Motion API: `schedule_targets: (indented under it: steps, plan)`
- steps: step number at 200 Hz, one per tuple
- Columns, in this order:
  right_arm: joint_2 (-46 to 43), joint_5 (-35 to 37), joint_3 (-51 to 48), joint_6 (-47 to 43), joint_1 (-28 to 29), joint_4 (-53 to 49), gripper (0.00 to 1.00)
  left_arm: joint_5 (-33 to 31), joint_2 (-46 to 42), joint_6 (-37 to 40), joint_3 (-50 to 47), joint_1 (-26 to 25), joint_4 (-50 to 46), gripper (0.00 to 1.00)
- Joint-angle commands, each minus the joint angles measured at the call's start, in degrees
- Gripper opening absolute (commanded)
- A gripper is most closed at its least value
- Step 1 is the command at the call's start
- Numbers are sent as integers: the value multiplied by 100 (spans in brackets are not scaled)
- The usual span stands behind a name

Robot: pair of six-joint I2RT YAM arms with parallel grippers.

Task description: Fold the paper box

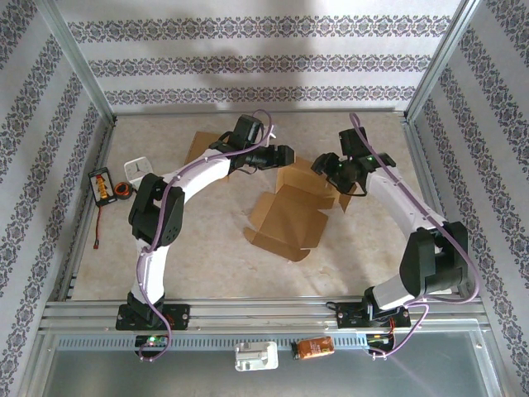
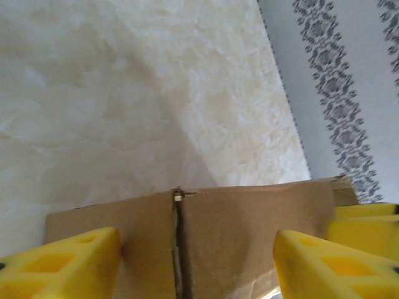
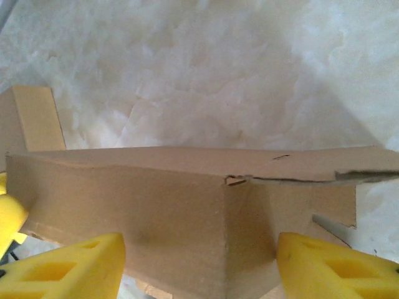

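Paper box (image 1: 289,215) sits half-open mid-tabletop (image 1: 207,273); light, floppy cardboard, so take raised walls near creases; left jaws and right jaws both apart around a wall, seemingly not clamped.

Tabletop (image 1: 207,273): beige, marbled. L edge: orange/black gadget (image 1: 101,184) w/ red lead, dark ring (image 1: 122,191) just beside it, white box (image 1: 138,169) near, further back. Front metal sheet (image 1: 430,364): white part (image 1: 256,356) + orange pack (image 1: 315,348) side by side. Walls (image 1: 248,62): striped floral paper.
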Motion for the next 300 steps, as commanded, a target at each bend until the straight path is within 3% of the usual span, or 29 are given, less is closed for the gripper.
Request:
schedule_targets:
  steps: [1, 18, 76, 103, 156, 205, 224, 247, 300]
  plan:
    - [164, 12, 232, -42, -18, 102, 57, 259, 14, -249, -80, -34, 441, 57]
    - [304, 5, 352, -180, -18, 61, 54, 262, -57, -306, -211, -43, 448, 51]
    - [968, -38, 1157, -801, 36, -347, 43, -214, -696, -682, -1245, -137, 1095, 47]
    - [976, 217, 1314, -962, 77, -627, 61, -463, -726, -527, -1299, -138, 972, 48]
    - [43, 445, 662, -1211, -120, -759, 70, -554, -595, -435, -1044, -135, 673, 48]
    - [-955, 338, -1258, -712, -335, 520, 74, -622, -535, -304, -895, -136, 433, 48]
    - [-801, 27, -1702, -781, -388, 1273, 68, -617, -529, -285, -847, -136, 386, 48]
    - [-344, 235, -1686, -1044, -353, 1729, 64, -622, -529, -258, -821, -138, 339, 48]
    - [315, 979, -1898, -915, -254, 3136, 71, -635, -468, -171, -679, -138, 170, 48]
